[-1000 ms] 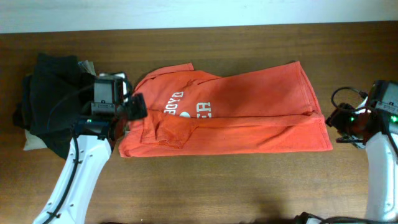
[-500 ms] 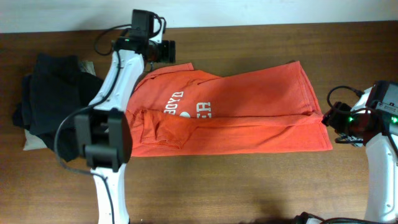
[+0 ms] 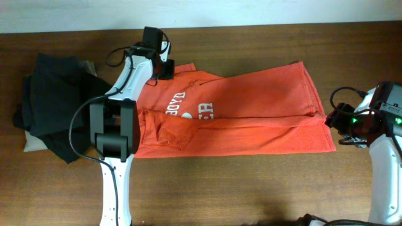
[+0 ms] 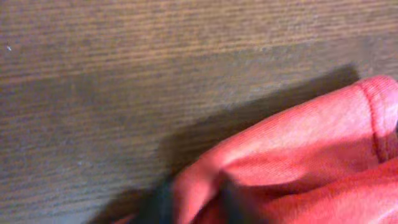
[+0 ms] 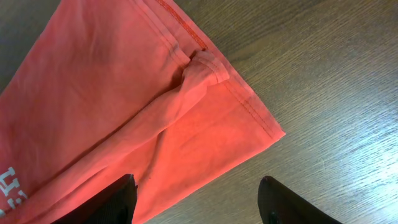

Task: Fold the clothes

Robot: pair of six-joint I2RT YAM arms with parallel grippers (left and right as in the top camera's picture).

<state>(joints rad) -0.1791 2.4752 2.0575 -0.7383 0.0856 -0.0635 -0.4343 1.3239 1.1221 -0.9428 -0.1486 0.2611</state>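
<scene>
Overhead view: a red-orange T-shirt (image 3: 251, 107) lies spread across the middle of a brown wooden table (image 3: 251, 188), partly folded along its length, with white lettering (image 3: 188, 108) showing near its left end. A heap of black garments (image 3: 50, 100) sits at the table's left end, just beside the shirt.

The left gripper (image 3: 166, 68) reaches to the shirt's far left corner and touches the cloth edge there. In the left wrist view the fingers (image 4: 158, 205) are dark blurs at the bottom of the picture, set narrowly, with a raised ridge of the T-shirt (image 4: 298, 143) between them; a stitched hem curls at the right, above bare wood.

The right gripper (image 3: 337, 123) sits just beside the shirt's near right corner. In the right wrist view the right gripper (image 5: 199, 205) has its two black fingers (image 5: 121, 199) spread wide, holding nothing, with the pointed hem corner of the T-shirt (image 5: 93, 93) lying flat on the wood between them.
</scene>
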